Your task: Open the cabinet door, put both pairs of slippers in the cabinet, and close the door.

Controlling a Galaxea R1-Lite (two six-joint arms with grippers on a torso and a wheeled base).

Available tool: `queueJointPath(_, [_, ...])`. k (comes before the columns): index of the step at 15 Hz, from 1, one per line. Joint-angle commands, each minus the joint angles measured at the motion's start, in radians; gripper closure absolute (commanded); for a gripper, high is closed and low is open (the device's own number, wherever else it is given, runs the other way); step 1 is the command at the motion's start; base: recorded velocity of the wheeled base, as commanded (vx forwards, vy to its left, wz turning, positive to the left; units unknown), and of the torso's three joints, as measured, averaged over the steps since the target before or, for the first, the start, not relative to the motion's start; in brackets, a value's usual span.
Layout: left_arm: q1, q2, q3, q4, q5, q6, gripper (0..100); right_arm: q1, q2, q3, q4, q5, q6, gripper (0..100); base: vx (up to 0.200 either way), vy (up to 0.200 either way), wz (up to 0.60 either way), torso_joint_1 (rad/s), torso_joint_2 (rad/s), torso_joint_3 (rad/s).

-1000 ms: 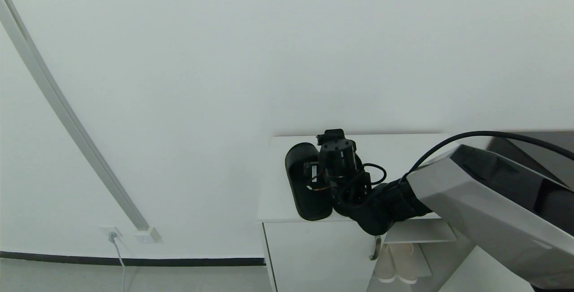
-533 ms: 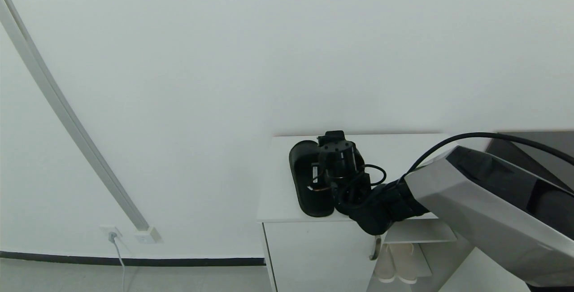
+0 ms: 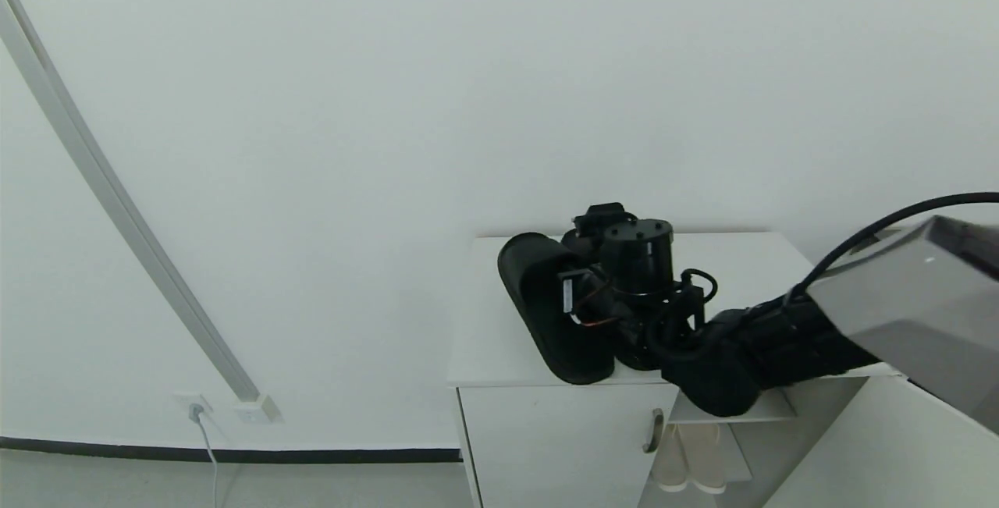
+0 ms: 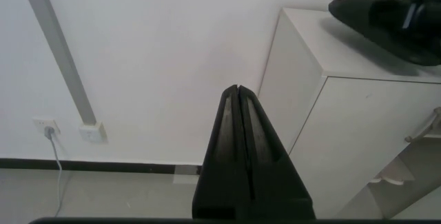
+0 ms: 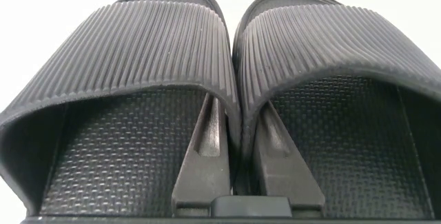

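Note:
A pair of black slippers (image 3: 546,313) hangs tilted just above the white cabinet's top (image 3: 749,258), soles side by side. My right gripper (image 5: 238,124) is shut on them, one finger (image 5: 207,148) under each ribbed strap (image 5: 138,58), pinching the inner walls together. My left gripper (image 4: 237,89) is shut on nothing, low and left of the cabinet (image 4: 358,134). The cabinet's left door (image 3: 546,445) is closed; the right side stands open, with a pale pair of slippers (image 3: 691,457) on a shelf inside.
The open right door (image 3: 874,453) juts out at the lower right. A curved handle (image 3: 656,430) sits on the closed door. A wall outlet with a cable (image 3: 195,408) and a slanted conduit (image 3: 117,204) are on the left wall; bare floor lies below.
My right arm has pulled up and to the right with the black slippers, which now tilt with their far end raised off the cabinet top.

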Motion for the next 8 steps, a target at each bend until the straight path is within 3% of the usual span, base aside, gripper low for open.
queueJointPath(1, [0.0, 0.001, 0.0, -0.001, 0.0, 0.0, 100, 0.001, -0.259, 0.237, -0.047, 0.11, -0.013, 100, 0.0, 0.0, 0.0, 0.0, 0.0, 0.0])
queueJointPath(4, [0.0, 0.001, 0.0, -0.001, 0.0, 0.001, 100, 0.004, -0.397, 0.438, -0.094, 0.219, -0.016, 100, 0.0, 0.0, 0.0, 0.0, 0.0, 0.0])
queueJointPath(8, [0.0, 0.001, 0.0, -0.001, 0.002, 0.001, 100, 0.044, -0.412, 0.5, -0.09, 0.239, -0.036, 100, 0.0, 0.0, 0.0, 0.0, 0.0, 0.0])
